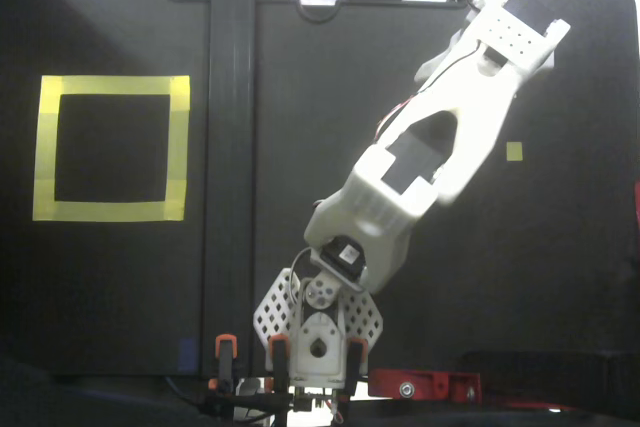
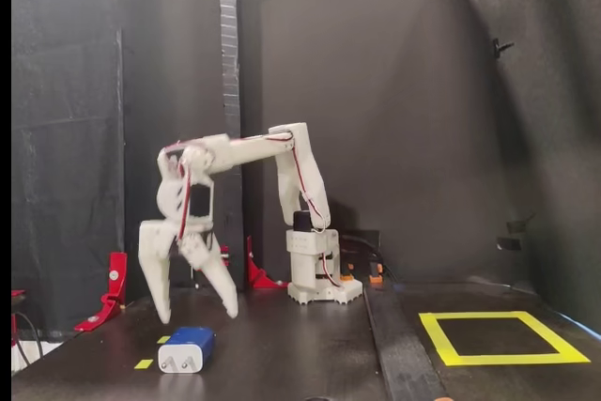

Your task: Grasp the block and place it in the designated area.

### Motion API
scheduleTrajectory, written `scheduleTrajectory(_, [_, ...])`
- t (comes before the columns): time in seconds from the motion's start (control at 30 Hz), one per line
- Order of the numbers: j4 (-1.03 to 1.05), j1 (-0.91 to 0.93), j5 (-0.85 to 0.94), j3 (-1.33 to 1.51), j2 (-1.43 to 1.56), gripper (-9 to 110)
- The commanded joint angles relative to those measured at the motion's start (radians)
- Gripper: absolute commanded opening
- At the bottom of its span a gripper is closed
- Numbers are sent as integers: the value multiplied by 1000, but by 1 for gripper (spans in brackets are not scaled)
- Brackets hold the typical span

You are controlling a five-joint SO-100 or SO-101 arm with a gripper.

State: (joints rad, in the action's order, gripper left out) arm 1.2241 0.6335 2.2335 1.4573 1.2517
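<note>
The block [image 2: 188, 348], a small dark-blue adapter with a white end face, lies on the black table at the front left of a fixed view. My gripper [image 2: 197, 315] hangs open just above and slightly behind it, fingers spread and pointing down, with nothing between them. In a fixed view from above, the white arm [image 1: 450, 137] reaches up to the right and covers the block. The designated area [image 1: 110, 86], a square of wide yellow tape, lies at the left there, and the designated area [image 2: 507, 360] is at the front right in the side-on view, far from the gripper.
Small yellow markers [image 2: 143, 363] lie beside the block, and another marker [image 1: 514, 151] shows right of the arm. A black bar lies flat on the table between the arm and the taped square. Red clamps [image 2: 113, 279] sit at the table edge. The arm's base [image 2: 319, 269] is bolted at the back centre.
</note>
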Motion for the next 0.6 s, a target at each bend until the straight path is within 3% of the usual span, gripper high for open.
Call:
scheduleTrajectory(0.0, [-38,8,3,-41,-21,37])
scheduleTrajectory(0.57, [-126,-8,3,-41,-133,37])
